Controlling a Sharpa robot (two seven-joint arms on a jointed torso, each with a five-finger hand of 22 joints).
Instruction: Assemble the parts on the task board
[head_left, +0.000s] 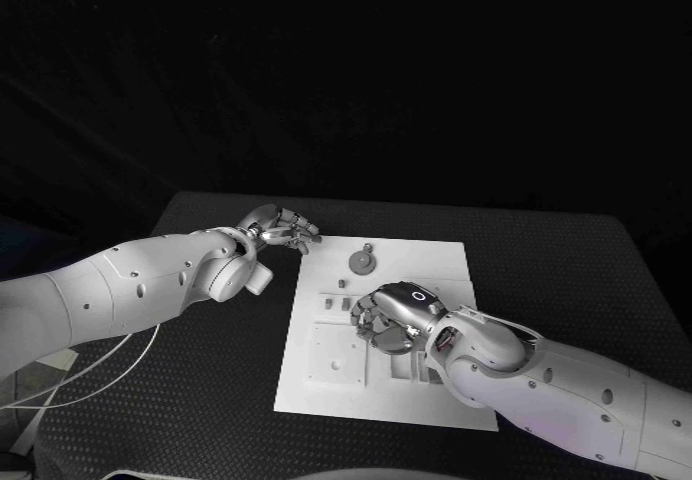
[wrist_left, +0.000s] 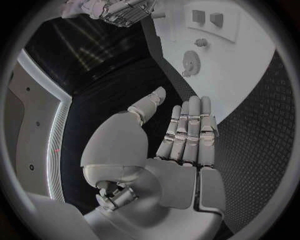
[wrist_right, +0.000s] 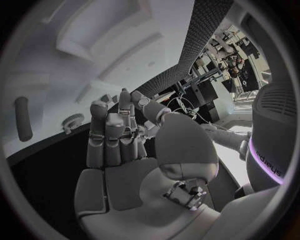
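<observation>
**Right hand holding a small part over the task board**

Left hand (head_left: 283, 229) hovers at the far left corner of the task board (head_left: 325, 385), over the black bench (head_left: 188, 400); its wrist view shows the fingers (wrist_left: 189, 131) straight and close together, thumb apart, with nothing in them. Right hand (head_left: 392, 312) hangs over the middle of the board, fingers curved downward and apart, holding a small part; its wrist view shows the fingers (wrist_right: 112, 132) curled in towards the thumb. Just beyond the left hand's fingertips, a small round grey gear (head_left: 362, 263) lies on the board's far part, also seen in the left wrist view (wrist_left: 190, 62). Recessed slots and two small square blocks (wrist_left: 207, 18) sit further along the board. A dark cylindrical peg (wrist_right: 23, 118) lies on the board in the right wrist view.
</observation>
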